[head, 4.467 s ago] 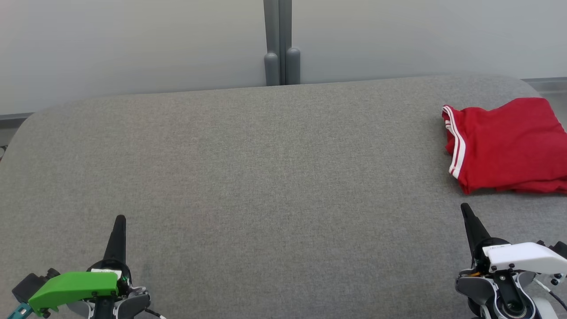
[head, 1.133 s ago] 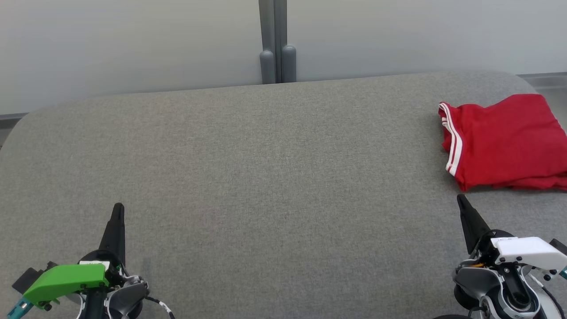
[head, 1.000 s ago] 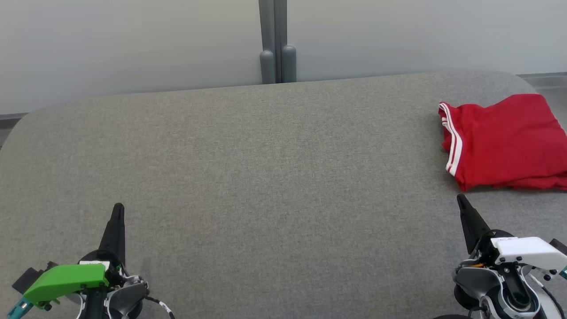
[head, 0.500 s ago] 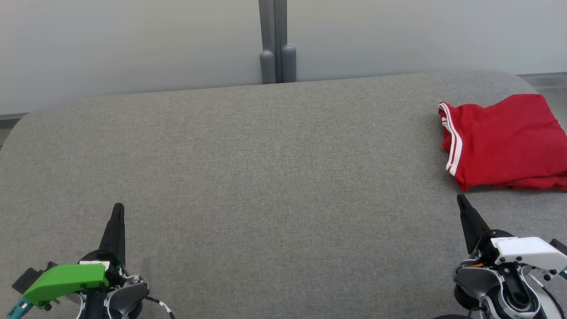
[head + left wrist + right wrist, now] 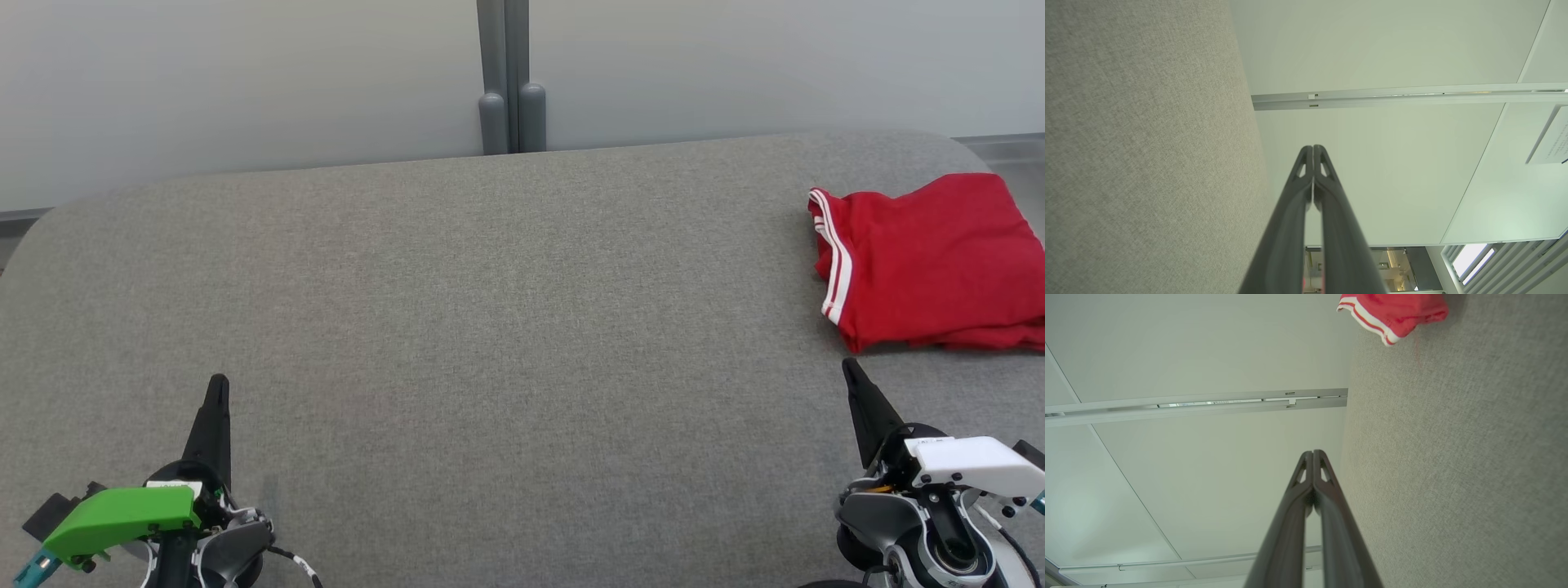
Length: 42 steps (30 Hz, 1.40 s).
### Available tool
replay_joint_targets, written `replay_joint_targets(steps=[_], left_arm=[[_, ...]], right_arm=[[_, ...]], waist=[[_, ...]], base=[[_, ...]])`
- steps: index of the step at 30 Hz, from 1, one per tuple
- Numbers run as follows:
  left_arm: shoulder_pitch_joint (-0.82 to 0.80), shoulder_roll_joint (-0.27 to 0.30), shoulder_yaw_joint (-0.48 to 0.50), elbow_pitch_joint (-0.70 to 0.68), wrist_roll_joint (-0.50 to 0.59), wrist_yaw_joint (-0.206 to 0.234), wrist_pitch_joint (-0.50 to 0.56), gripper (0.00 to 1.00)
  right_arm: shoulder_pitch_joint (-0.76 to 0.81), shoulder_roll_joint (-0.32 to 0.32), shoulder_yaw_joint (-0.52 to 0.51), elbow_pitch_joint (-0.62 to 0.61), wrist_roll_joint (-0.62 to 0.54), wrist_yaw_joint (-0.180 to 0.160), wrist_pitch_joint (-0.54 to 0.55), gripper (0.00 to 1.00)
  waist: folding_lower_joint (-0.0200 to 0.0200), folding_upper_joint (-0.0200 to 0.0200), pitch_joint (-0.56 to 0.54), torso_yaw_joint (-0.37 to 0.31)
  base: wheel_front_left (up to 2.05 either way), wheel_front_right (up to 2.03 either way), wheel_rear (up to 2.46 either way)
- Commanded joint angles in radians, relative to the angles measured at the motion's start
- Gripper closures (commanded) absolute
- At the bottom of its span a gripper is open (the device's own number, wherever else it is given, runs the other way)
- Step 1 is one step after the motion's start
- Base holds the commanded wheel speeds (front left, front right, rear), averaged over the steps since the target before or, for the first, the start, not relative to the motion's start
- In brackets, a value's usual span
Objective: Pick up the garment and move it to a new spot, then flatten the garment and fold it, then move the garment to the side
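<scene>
Lying folded at the right edge of the grey fabric-covered table: the red garment with white-striped hem. The right gripper is near its front edge and the left gripper is toward the front-left corner. Both have their fingers pressed together, holding nothing.

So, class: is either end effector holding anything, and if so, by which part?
Nothing is held. The left end effector and right end effector are shut and empty; the garment lies apart.
</scene>
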Motion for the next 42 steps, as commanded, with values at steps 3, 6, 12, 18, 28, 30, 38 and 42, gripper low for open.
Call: replay_joint_targets(steps=[3,6,12,18,28,30,38,42], left_arm=[[-0.013,0.001,0.003,-0.004,-0.002,-0.003,0.000,1.00],[-0.013,0.001,0.003,-0.004,-0.002,-0.004,0.000,1.00],[-0.013,0.001,0.003,-0.004,-0.002,-0.004,0.000,1.00],[-0.013,0.001,0.003,-0.004,-0.002,-0.004,0.000,1.00],[-0.013,0.001,0.003,-0.004,-0.002,-0.003,0.000,1.00],[-0.013,0.001,0.003,-0.004,-0.002,-0.003,0.000,1.00],[-0.013,0.001,0.003,-0.004,-0.002,-0.003,0.000,1.00],[-0.013,0.001,0.003,-0.004,-0.002,-0.004,0.000,1.00]], right_arm=[[-0.009,-0.004,0.001,-0.003,0.006,0.000,0.003,1.00],[-0.009,-0.004,0.001,-0.003,0.006,0.000,0.003,1.00],[-0.009,-0.004,0.001,-0.003,0.006,0.000,0.003,1.00],[-0.009,-0.004,0.001,-0.003,0.006,0.000,0.003,1.00],[-0.009,-0.004,0.001,-0.003,0.006,0.000,0.003,1.00],[-0.009,-0.004,0.001,-0.003,0.006,0.000,0.003,1.00],[-0.009,-0.004,0.001,-0.003,0.006,0.000,0.003,1.00],[-0.009,-0.004,0.001,-0.003,0.006,0.000,0.003,1.00]], waist=[[0.0000,0.0000,0.000,0.000],[0.0000,0.0000,0.000,0.000],[0.0000,0.0000,0.000,0.000],[0.0000,0.0000,0.000,0.000],[0.0000,0.0000,0.000,0.000],[0.0000,0.0000,0.000,0.000],[0.0000,0.0000,0.000,0.000],[0.0000,0.0000,0.000,0.000]], base=[[0.00,0.00,0.00],[0.00,0.00,0.00],[0.00,0.00,0.00],[0.00,0.00,0.00],[0.00,0.00,0.00],[0.00,0.00,0.00],[0.00,0.00,0.00],[0.00,0.00,0.00]])
